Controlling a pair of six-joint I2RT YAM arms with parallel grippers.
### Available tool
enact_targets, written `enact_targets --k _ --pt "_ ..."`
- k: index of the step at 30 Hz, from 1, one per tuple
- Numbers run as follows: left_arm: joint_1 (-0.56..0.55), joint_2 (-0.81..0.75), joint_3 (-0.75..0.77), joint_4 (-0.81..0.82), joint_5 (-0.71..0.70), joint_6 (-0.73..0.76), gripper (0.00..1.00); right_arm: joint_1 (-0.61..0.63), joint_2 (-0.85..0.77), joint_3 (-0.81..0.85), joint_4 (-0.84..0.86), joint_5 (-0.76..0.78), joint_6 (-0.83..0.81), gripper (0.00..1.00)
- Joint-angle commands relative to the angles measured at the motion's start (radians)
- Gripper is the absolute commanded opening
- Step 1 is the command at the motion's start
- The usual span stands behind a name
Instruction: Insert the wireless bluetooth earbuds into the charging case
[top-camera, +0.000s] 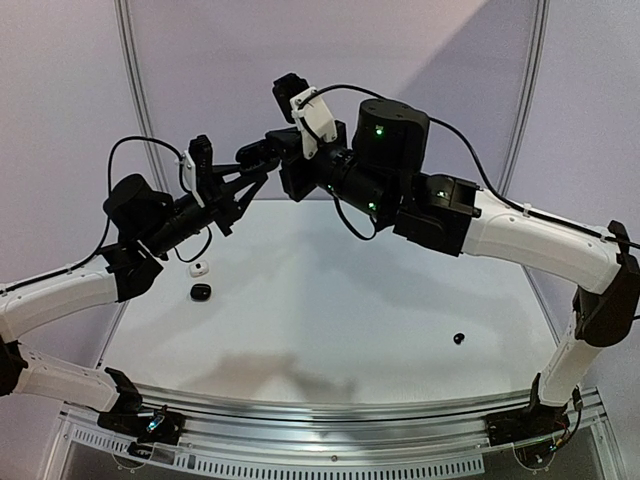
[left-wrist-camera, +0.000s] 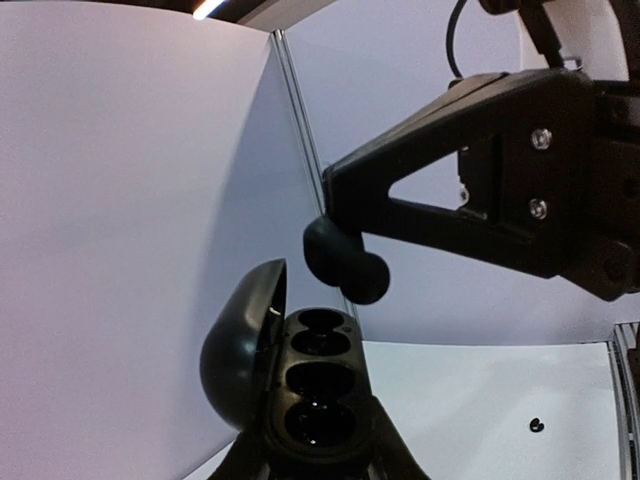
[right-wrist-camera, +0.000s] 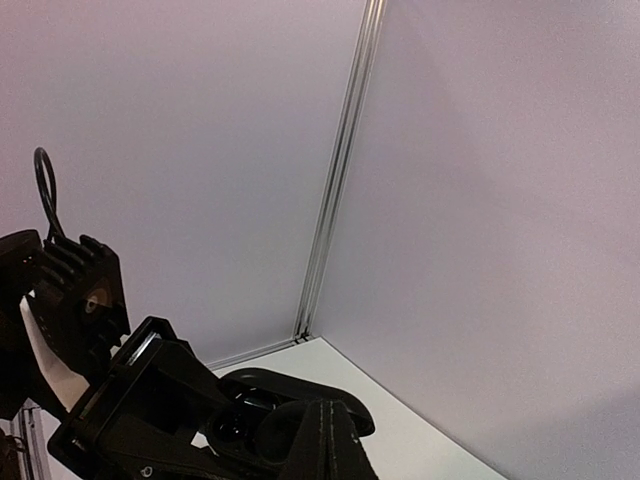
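Right gripper (left-wrist-camera: 332, 218) holds an earbud (left-wrist-camera: 347, 264) aloft above the open case (left-wrist-camera: 318, 395).

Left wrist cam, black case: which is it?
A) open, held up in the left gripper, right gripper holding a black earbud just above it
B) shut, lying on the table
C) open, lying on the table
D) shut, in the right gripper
A: the case sits in the left gripper with its lid swung open and wells exposed, while the right gripper pinches a black earbud just above it.
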Motion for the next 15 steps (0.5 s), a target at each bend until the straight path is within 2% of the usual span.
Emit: enact_targets --k 1,15 --pt "-0.015 0.000 -0.016 0.034 -0.001 0.000 0.00 0.007 0.033 0.017 0.030 0.024 -0.023 0.00" --pt "-0.015 -0.011 -0.019 0.027 0.009 -0.054 0.00 0.007 0.051 -0.023 0.113 0.091 -0.045 0.00"
